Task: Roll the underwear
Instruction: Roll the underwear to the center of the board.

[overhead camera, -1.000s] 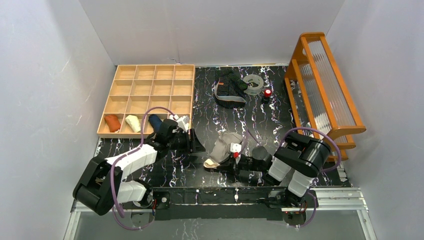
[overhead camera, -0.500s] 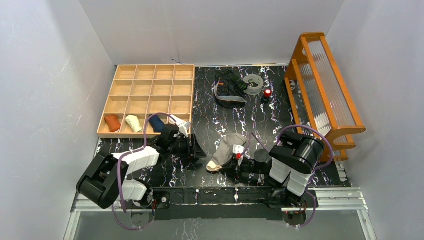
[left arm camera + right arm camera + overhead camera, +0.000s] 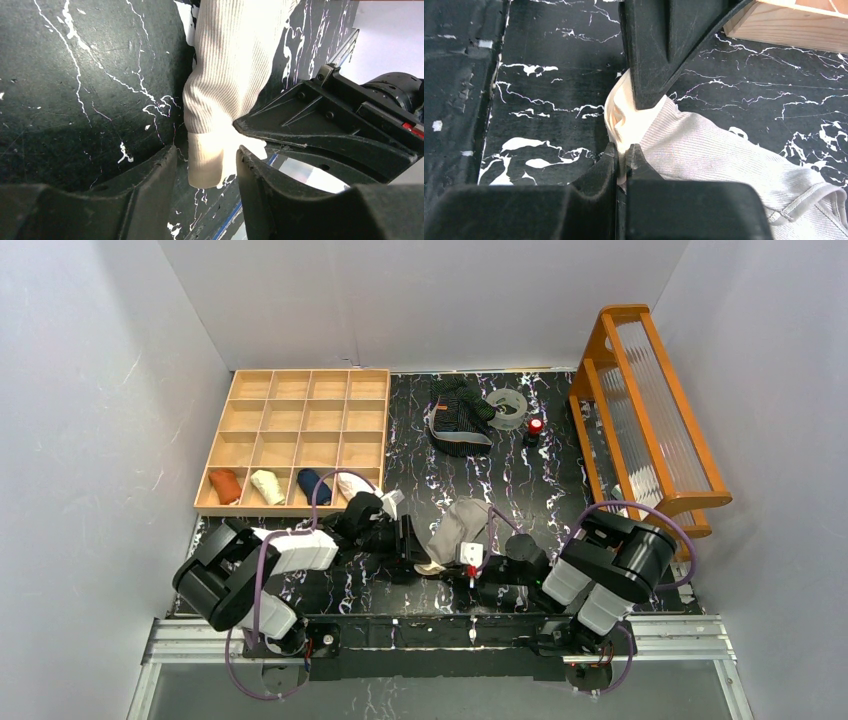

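Right gripper (image 3: 623, 151) pinches beige underwear (image 3: 704, 145) at hem, left gripper (image 3: 207, 156) astride.

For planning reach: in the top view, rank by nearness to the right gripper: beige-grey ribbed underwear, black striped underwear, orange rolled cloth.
1. Beige-grey ribbed underwear, pinched in right gripper.
2. Black striped underwear, far centre.
3. Orange rolled cloth, left, in wooden tray.

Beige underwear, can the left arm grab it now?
Probably yes. The left end effector is open around the near end of the beige underwear. The right end effector, shut on that same end, crowds it.
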Robot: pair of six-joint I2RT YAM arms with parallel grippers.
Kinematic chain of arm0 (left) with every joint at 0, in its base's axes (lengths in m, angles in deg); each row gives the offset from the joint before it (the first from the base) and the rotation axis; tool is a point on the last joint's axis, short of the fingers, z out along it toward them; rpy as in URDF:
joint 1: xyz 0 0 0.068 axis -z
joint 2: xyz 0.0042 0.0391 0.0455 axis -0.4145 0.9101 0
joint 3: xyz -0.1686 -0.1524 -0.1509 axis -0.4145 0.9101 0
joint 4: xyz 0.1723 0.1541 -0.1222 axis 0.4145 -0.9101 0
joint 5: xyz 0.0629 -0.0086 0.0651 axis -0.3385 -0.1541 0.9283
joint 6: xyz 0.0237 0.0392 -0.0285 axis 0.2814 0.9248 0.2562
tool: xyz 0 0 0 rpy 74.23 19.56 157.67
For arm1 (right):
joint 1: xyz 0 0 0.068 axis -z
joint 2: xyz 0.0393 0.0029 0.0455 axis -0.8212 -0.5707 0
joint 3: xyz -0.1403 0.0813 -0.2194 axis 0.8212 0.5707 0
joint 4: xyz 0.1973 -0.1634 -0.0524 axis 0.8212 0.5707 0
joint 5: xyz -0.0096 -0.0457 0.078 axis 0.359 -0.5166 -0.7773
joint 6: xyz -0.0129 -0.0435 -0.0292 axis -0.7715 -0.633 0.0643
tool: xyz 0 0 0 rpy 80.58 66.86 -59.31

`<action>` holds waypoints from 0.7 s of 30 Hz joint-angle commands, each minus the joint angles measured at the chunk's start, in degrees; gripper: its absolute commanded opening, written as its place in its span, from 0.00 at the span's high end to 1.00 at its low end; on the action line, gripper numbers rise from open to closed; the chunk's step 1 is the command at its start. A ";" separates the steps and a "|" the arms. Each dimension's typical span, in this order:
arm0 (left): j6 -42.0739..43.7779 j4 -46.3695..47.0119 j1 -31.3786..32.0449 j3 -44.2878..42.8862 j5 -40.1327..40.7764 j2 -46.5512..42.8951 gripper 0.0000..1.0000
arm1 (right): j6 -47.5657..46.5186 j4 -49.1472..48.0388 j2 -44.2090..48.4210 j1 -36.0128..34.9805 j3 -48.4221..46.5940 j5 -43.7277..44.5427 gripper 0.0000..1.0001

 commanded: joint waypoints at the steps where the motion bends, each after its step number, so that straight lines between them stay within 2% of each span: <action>1: -1.47 -1.03 0.43 1.53 5.14 2.65 0.56 | -5.80 5.73 1.52 0.17 -0.66 1.22 0.99; 3: -1.87 -0.22 0.58 1.25 5.35 4.09 0.59 | -6.19 5.82 1.48 0.17 -0.96 1.22 0.99; 8: -2.29 3.09 0.66 0.58 6.48 7.56 0.89 | -9.07 8.67 1.57 0.08 -2.95 2.26 0.99; 11: -3.25 4.31 0.64 0.94 9.94 5.83 1.00 | -13.72 15.73 1.96 0.10 -7.60 3.48 0.99; 13: -5.24 -0.82 -1.11 4.53 20.09 -3.99 1.00 | -18.60 19.50 -1.76 0.16 -13.71 3.30 0.99; 14: -6.14 -4.18 -4.01 7.53 23.54 -12.12 1.00 | -22.01 20.71 -5.03 0.12 -17.53 2.74 0.99; 16: -5.80 -11.76 -5.98 9.18 27.82 -20.36 1.00 | -25.11 21.54 -9.07 0.16 -22.50 0.89 0.99; 19: -7.80 -15.40 -6.83 11.41 30.37 -26.94 1.00 | -28.60 25.98 -12.66 0.14 -28.94 -2.05 0.99; 21: -9.28 -16.87 -6.84 11.86 30.07 -28.40 1.00 | -26.53 22.37 -14.66 0.09 -28.70 -3.02 0.99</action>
